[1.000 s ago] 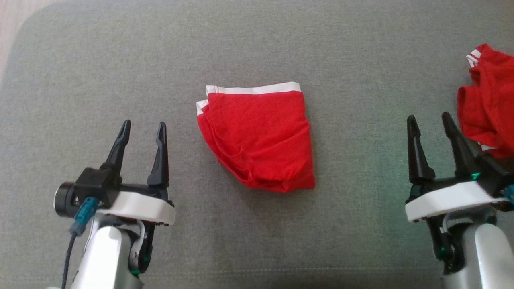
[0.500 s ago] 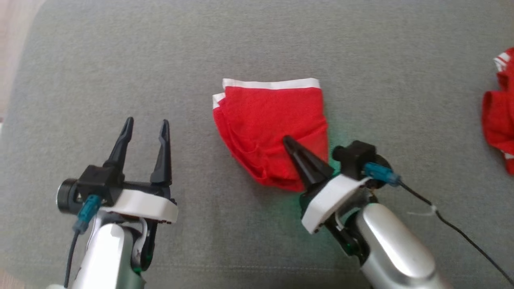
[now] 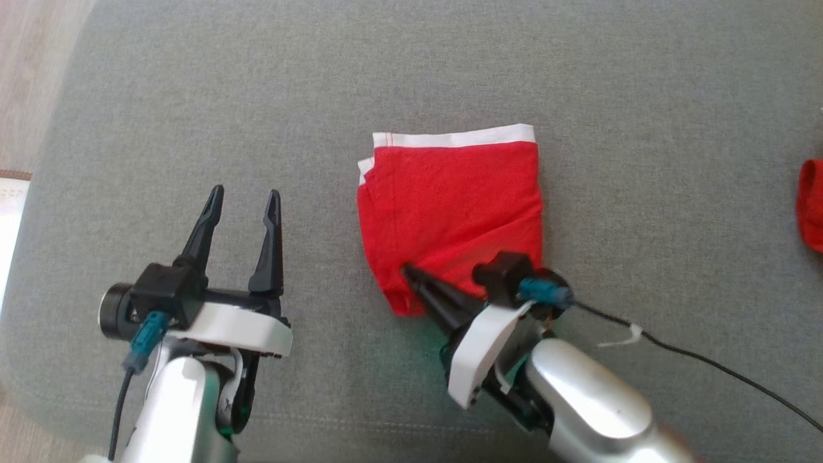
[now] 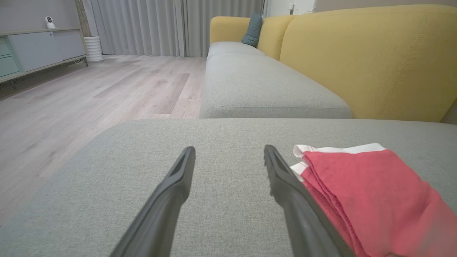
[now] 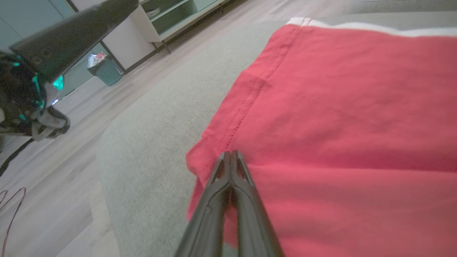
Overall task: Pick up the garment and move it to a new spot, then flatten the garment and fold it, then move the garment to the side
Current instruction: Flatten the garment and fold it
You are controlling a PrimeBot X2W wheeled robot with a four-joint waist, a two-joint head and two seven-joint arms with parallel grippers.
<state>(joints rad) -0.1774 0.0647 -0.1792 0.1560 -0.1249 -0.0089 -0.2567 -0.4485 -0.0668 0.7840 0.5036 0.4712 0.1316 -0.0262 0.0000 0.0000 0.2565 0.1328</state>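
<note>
Remote inspection, single moment. All positions are given against the broad grey woven-fabric seat cushion (image 3: 411,64) in front of the robot.

1. The folded red cotton garment with a white waistband (image 3: 450,206) lies flat at about the middle of the seat cushion. The waistband strip runs along its far side, and the layers are staggered at its far-left corner. I note creases across its near half.

2. The right gripper (image 3: 406,270) reaches in over the near half of the seat cushion, angled toward the far left. Its two dark fingers are pressed together into a single point. That point rests on the garment's near-left corner, just inside the stitched hem as I see it in the right wrist view. I cannot tell whether any cloth is caught between the tips.

3. The left gripper (image 3: 245,191) hangs over the near-left part of the seat cushion. Its fingers are spread wide with bare grey fabric between them, and it stands apart from the garment.

4. A thin black cable (image 3: 707,360) trails from the right wrist across the near-right part of the seat cushion.

5. A second piece of red cloth (image 3: 811,206) sits at the right side of the seat cushion, cut off by the edge of the head view.

6. A yellow upholstered sofa back (image 4: 375,60) stands past the far-right of the seat cushion, and a pale wooden plank floor (image 4: 89,92) lies past its left edge
</note>
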